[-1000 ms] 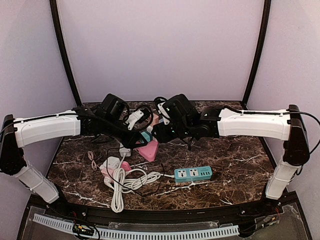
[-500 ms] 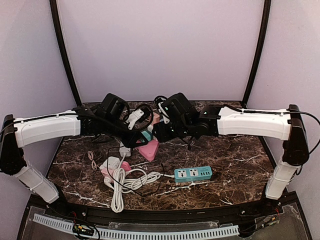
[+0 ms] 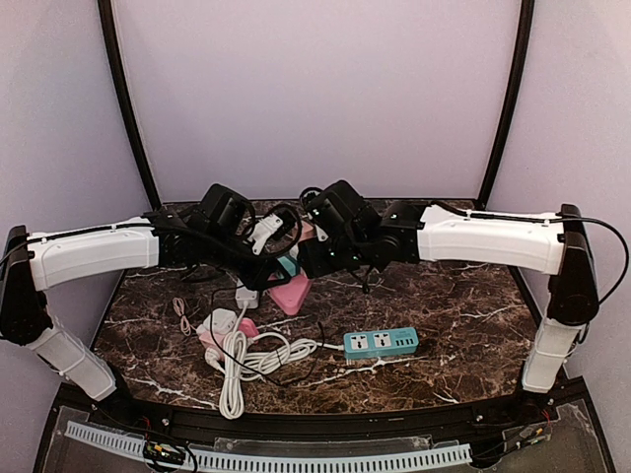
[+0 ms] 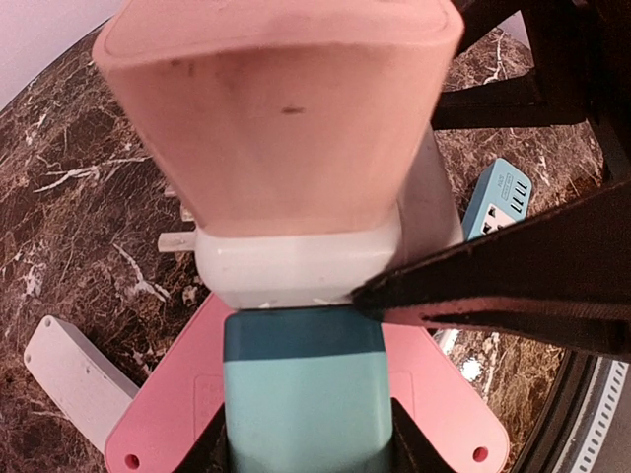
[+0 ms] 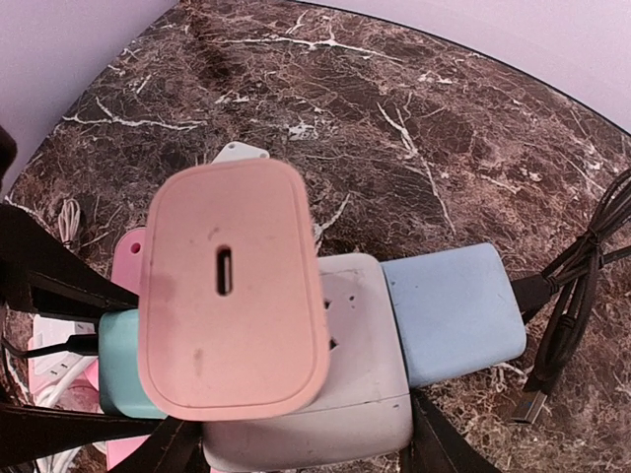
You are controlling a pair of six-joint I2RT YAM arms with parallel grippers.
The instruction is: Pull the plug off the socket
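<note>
Both arms reach in from the sides and meet above the middle of the dark marble table (image 3: pixel 463 325), a little above centre in the overhead view. Between them hangs a white cube socket (image 5: pixel 345 394), lifted off the table and crowded with adapters.

The left gripper (image 4: pixel 306 445) is closed to a narrow gap on the teal plug (image 4: pixel 304 394), one black finger on each flank at the bottom of its wrist view. That plug butts flush against the socket's underside, not yet pulled out.

The right gripper (image 5: pixel 301 448) stands wider and clamps the socket body itself, with its fingers (image 5: pixel 173 448) showing at the lower edge of its own view.

A pink charger (image 5: pixel 232 286) sticks out of the socket towards the right wrist camera, a small slot port in its face. A blue adapter (image 5: pixel 454 310) sits in the socket's side, at the right of that frame.

As part of the cluster a pink triangular piece (image 3: pixel 293 293) hangs clear of the table. A teal power strip (image 3: pixel 381 342) rests lower centre, and a white power strip (image 3: pixel 219 323) with its coiled white cable (image 3: pixel 246 360) sits lower left.
</note>
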